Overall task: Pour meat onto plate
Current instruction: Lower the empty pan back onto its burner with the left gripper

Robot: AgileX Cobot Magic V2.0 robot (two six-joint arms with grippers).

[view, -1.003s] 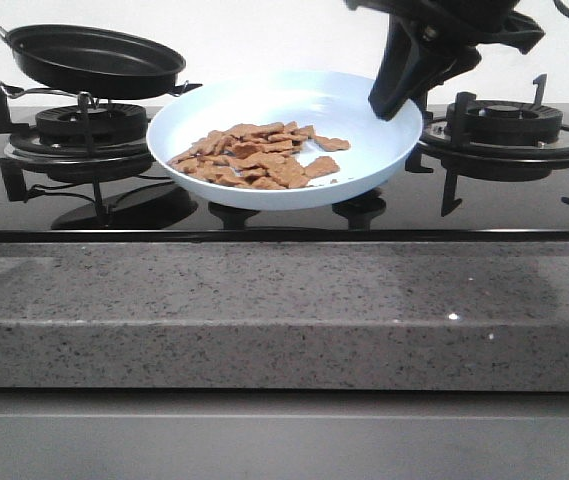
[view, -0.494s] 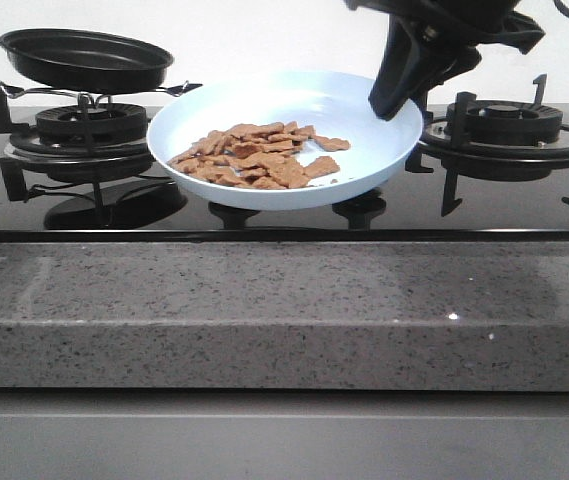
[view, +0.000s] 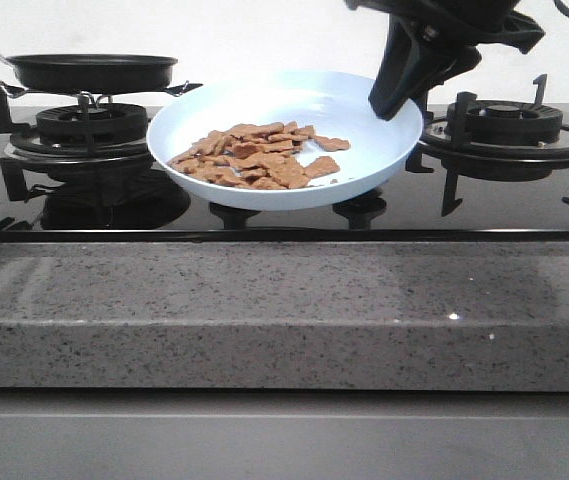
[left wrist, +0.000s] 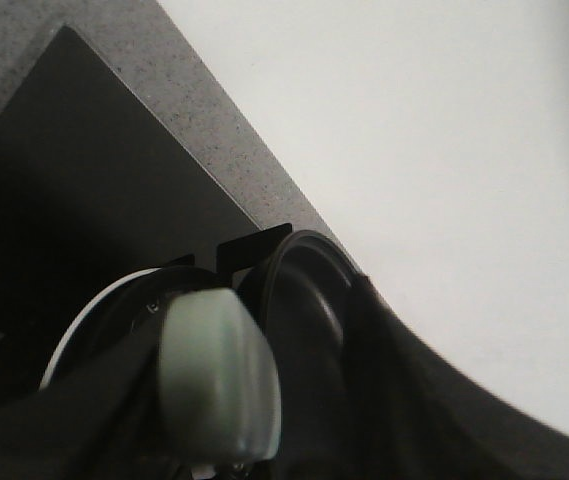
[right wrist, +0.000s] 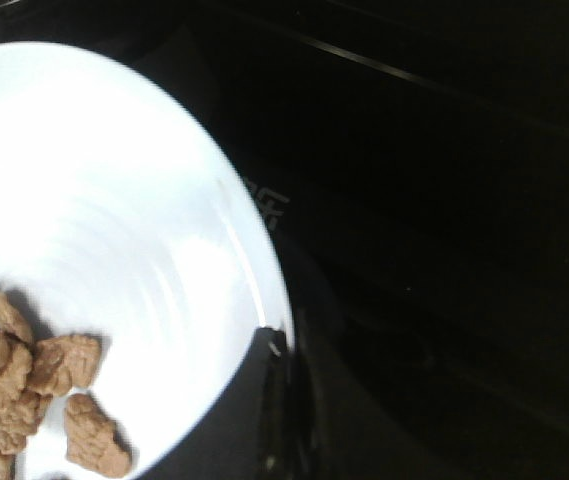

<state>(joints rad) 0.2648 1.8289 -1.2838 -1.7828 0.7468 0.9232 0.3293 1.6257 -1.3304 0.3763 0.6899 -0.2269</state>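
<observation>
Setting: glossy black glass hob (view: 264, 220) with a speckled grey stone counter edge (view: 284, 320) in front and a plain white wall behind.
Right gripper (view: 396, 95): I see its black fingers pinched on the far right rim of the plate; in the right wrist view one dark finger (right wrist: 269, 400) overlaps the rim.
Plate (view: 364, 150): one round, shallow, pale blue dish, smooth and shiny, held tilted above the hob between the two burners.
Meat (view: 259, 157): many small flat reddish-brown ragged pieces, loosely piled on the plate's lower left part.
Left gripper: I cannot tell its state; my left wrist view shows a pale grey-green handle (left wrist: 219, 385) close to the camera.
Frying pan (view: 94, 72): one, black, sitting level over the left burner grate (view: 74, 125).
Burners: two, each with black metal grates; the right one (view: 509, 125) is bare.
</observation>
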